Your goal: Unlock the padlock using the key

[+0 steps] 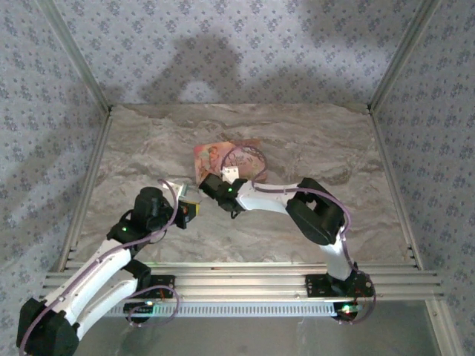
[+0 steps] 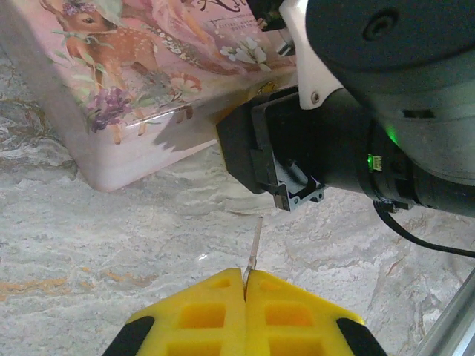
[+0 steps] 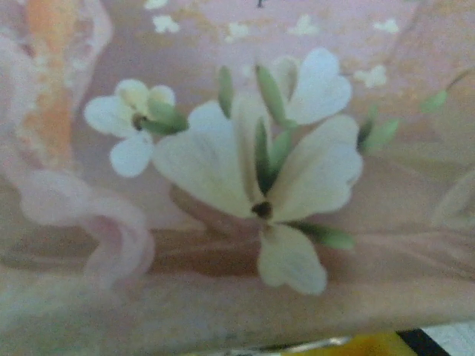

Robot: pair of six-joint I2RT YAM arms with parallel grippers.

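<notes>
Top camera looks down; wrist cameras (close) share pink box [image 2: 141, 89].

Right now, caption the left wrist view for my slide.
Left gripper pinches a thin key, its tip toward the right arm, beside the pink deer-print box on the marble table.

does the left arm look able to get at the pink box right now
Probably yes: bare table lies between the left fingers, shut on the key, and the pink box's near edge. The right arm is right at the box, too.
</notes>
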